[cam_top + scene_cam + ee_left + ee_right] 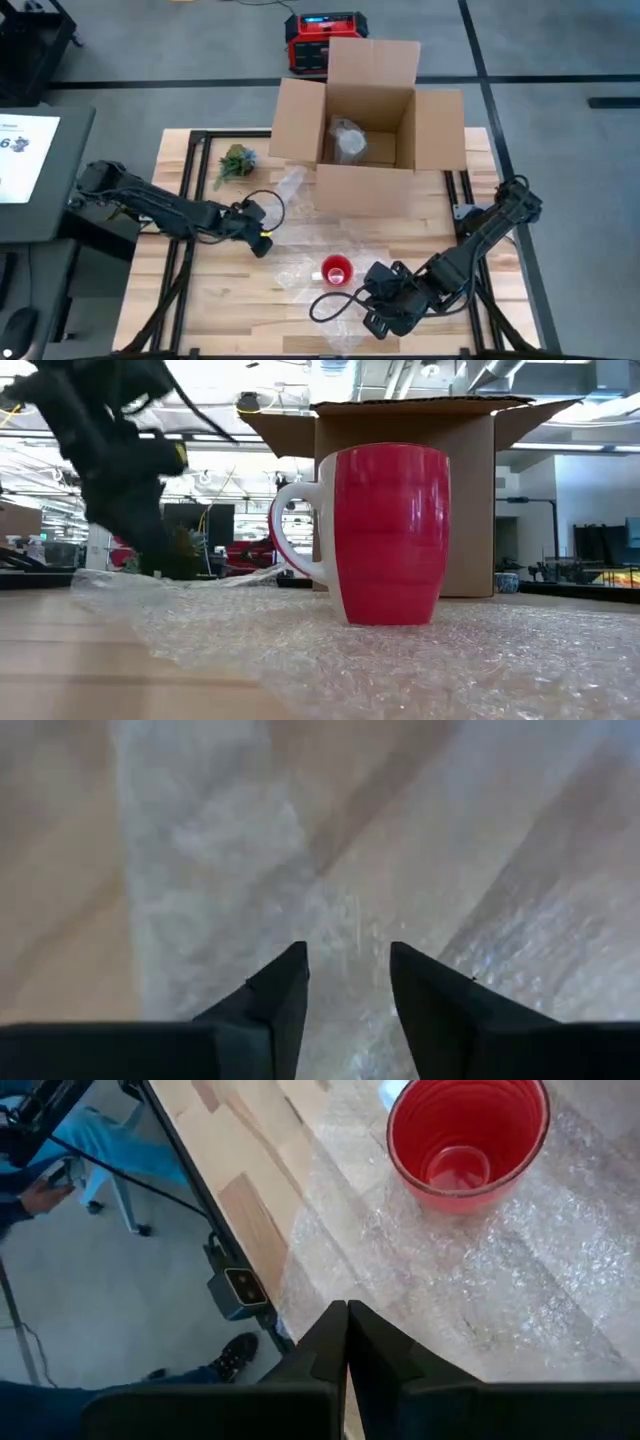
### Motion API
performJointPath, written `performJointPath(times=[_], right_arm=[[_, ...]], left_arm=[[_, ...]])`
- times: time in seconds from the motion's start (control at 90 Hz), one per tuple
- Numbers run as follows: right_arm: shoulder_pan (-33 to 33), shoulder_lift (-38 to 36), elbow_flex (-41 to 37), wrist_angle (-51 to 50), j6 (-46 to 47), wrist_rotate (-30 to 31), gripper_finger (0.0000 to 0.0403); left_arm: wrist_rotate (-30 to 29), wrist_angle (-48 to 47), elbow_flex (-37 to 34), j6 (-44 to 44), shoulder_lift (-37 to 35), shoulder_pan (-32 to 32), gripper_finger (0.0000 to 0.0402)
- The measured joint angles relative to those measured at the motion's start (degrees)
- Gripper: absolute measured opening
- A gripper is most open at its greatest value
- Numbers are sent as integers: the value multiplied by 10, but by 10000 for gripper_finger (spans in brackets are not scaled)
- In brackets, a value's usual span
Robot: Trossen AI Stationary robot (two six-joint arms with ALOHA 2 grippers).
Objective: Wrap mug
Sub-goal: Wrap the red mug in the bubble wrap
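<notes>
Here, glossy red mug point(388, 532) stands on dimpled bubble wrap point(420, 660); left pincer point(348, 982) parted, right pincer point(346, 1342) closed, empty.

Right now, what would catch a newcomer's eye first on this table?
The red mug stands upright on bubble wrap near the table's front edge. Behind it an open cardboard box holds an object already wrapped. The right claw, shut, sits by the mug; the left claw hovers open over the wrap.

Digit "6" on white sheet point(25, 150), left edge; rest unreadable.
</notes>
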Motion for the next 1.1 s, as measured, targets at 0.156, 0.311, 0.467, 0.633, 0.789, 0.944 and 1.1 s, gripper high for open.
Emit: performJointPath(times=[0.156, 0.311, 0.467, 0.633, 0.789, 0.944, 1.1], right_arm=[[11, 0, 0, 3, 11, 0, 0], [16, 0, 0, 3, 24, -1, 0], [17, 0, 0, 2, 25, -1, 0], [17, 0, 0, 2, 25, -1, 0], [16, 0, 0, 2, 21, 0, 0], [13, 0, 0, 0, 19, 0, 0], [11, 0, 0, 0, 17, 2, 0]], left_arm=[[31, 19, -5, 19, 42, 3, 66], [34, 19, -4, 0, 72, 3, 7], [41, -4, 11, 1, 68, 3, 1], [22, -100, 70, 29, 38, -4, 0], [7, -143, 121, 58, 8, -22, 0], [12, -129, 153, 79, -15, -61, 0], [27, -89, 166, 84, -27, -99, 0]])
